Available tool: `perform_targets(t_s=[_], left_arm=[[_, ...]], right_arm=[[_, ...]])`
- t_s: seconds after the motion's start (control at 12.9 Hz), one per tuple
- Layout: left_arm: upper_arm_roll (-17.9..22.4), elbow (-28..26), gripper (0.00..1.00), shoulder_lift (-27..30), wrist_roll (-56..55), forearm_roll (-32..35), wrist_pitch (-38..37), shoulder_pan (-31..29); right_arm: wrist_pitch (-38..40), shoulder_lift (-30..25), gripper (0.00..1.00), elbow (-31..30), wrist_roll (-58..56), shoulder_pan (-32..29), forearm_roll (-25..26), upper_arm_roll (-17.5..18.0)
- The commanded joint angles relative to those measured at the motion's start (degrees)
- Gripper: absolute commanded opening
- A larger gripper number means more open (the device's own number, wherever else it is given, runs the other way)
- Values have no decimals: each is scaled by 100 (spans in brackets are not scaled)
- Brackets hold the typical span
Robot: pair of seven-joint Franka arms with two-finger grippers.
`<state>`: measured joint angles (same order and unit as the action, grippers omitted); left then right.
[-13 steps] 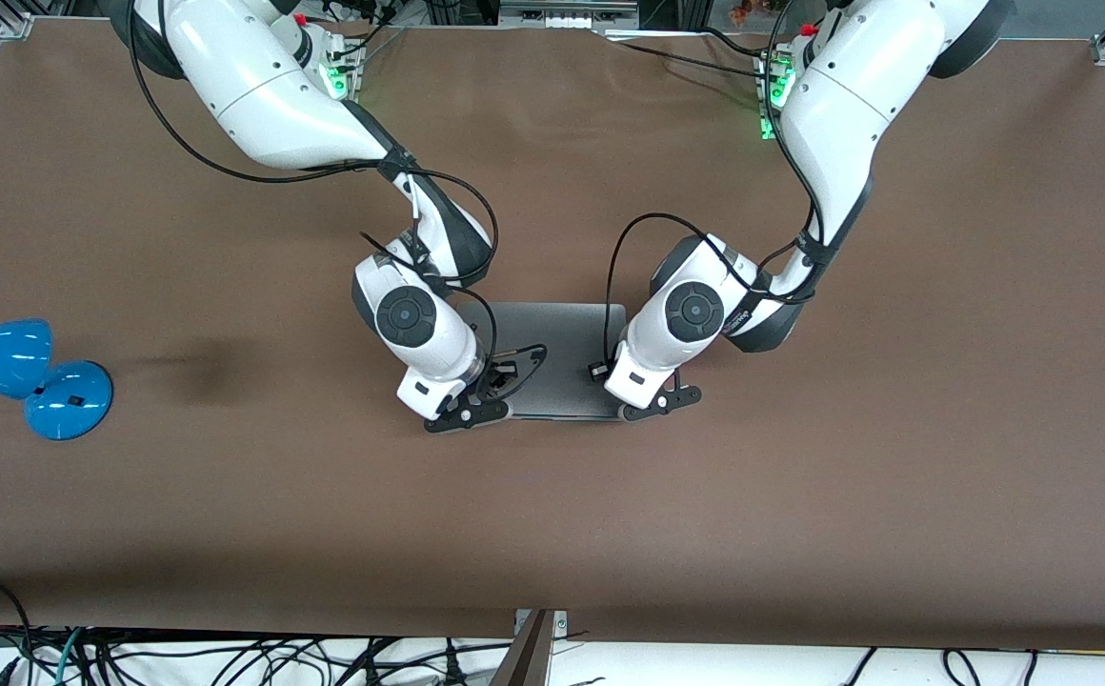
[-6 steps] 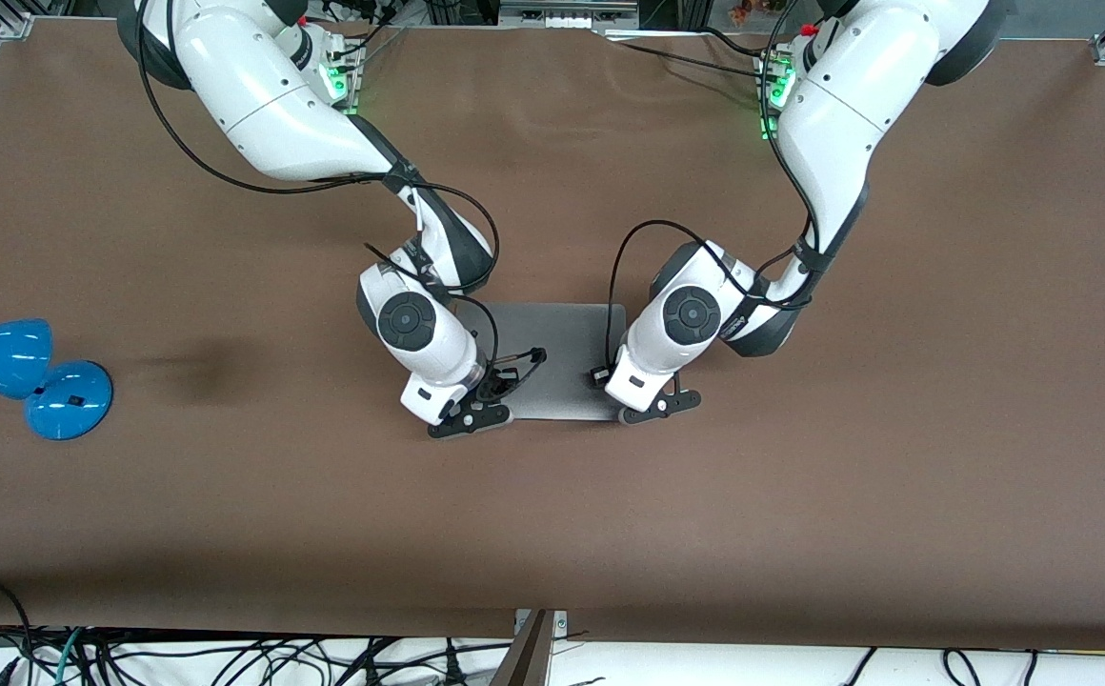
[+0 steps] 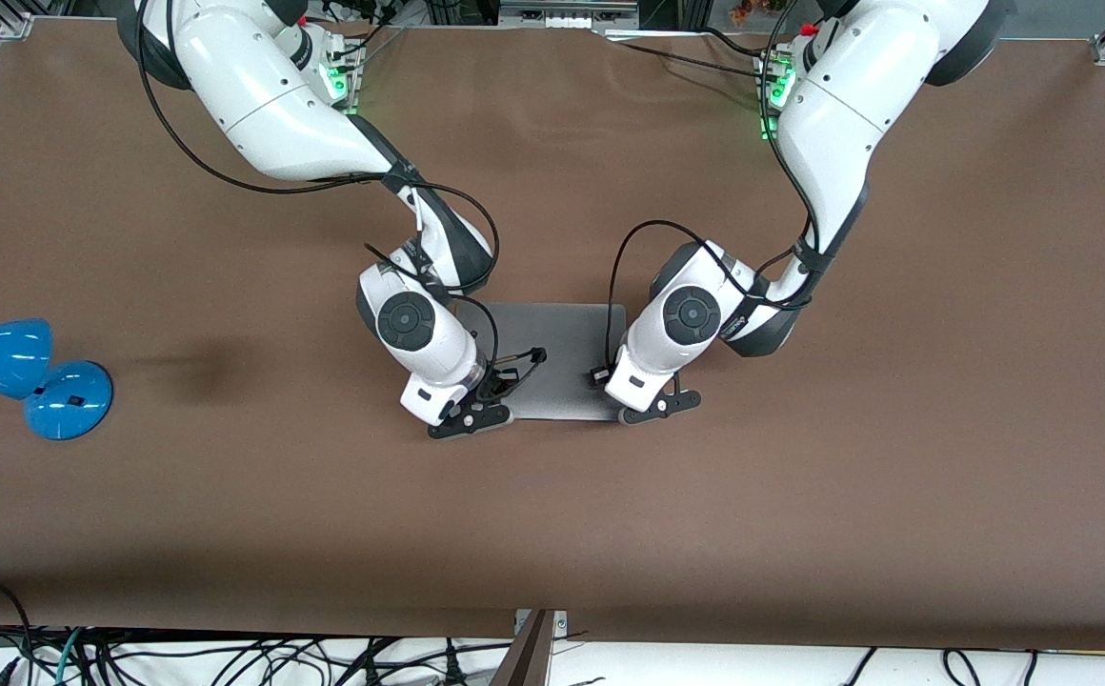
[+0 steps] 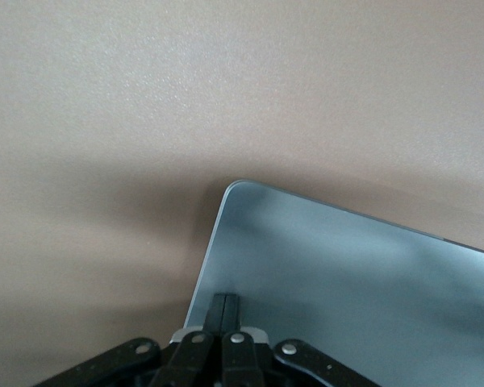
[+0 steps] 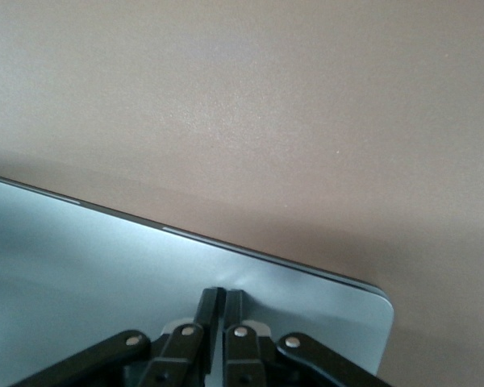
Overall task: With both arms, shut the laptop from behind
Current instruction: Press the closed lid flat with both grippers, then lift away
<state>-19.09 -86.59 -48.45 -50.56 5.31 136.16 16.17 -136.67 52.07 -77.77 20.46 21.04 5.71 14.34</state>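
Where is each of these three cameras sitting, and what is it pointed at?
Front view: high across the table, facing both arms; shows the closed laptop, a blue lamp, and both pincers.
Left wrist view: on the left arm's wrist, looking past the shut left pincer onto a laptop lid corner.
Right wrist view: on the right arm's wrist, past the shut right pincer onto another lid corner.
Shared: all three show the lid and table.

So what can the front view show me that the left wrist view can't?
Only the front view shows both arms, the right gripper shut at one lid corner, and a blue lamp toward the right arm's end of the table. Only the left wrist view shows the left gripper shut, close up at the lid's edge. Both show the closed laptop lying flat.
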Motion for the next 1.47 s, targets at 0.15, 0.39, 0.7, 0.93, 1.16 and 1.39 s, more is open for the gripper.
perform_targets(t_s=[0.15, 0.39, 0.7, 0.93, 1.16, 1.39], left_arm=[[81, 186, 17, 62, -77, 225, -37, 9], [90, 151, 100, 370, -68, 470, -528, 0], [55, 116, 100, 941, -59, 621, -1292, 0], [28, 72, 100, 1503, -15, 621, -1969, 0], [28, 63, 100, 2083, 380, 559, -2532, -44], [28, 80, 100, 2541, 1001, 550, -2945, -184]], right_arm=[[867, -21, 22, 559, 19, -30, -342, 16], [2027, -21, 38, 1227, 28, -12, -334, -1], [2776, -459, 96, 1317, 2, -187, -343, -36], [3618, -960, 99, 1317, 10, -284, -334, -63], [4471, -1566, 99, 1317, 10, -626, -404, -54], [5079, -2120, 99, 1326, 19, -960, -369, -54]])
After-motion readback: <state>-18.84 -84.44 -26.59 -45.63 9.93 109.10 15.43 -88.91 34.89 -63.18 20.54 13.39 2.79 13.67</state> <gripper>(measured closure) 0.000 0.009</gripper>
